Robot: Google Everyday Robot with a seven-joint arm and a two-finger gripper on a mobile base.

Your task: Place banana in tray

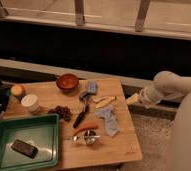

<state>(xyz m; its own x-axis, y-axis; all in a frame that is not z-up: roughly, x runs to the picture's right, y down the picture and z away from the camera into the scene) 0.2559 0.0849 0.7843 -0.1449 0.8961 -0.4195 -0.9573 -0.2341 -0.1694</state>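
One banana [104, 101] on table [120, 148] | one tray [26, 119] | pincer [133, 99] beside table's right edge, state unclear

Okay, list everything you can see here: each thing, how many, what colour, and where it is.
table: one, light wood, centre
tray: one, dark green, front left of table
dark block: one, brown-black, inside tray
banana: one, pale yellow, right of centre
bowl: one, reddish brown, back centre
round fruit: one, orange, back left
cup: one, white, near the fruit
dark cluster: one, dark red-brown, by tray's back right corner
pad: one, blue-grey, right of bowl
utensil: one, black-handled, centre
carrot: one, orange, front centre
metal item: one, silvery, below carrot
cloth: one, blue-grey, right of carrot
arm: one, white, right
gripper: one, pale, off table's right edge, beside banana
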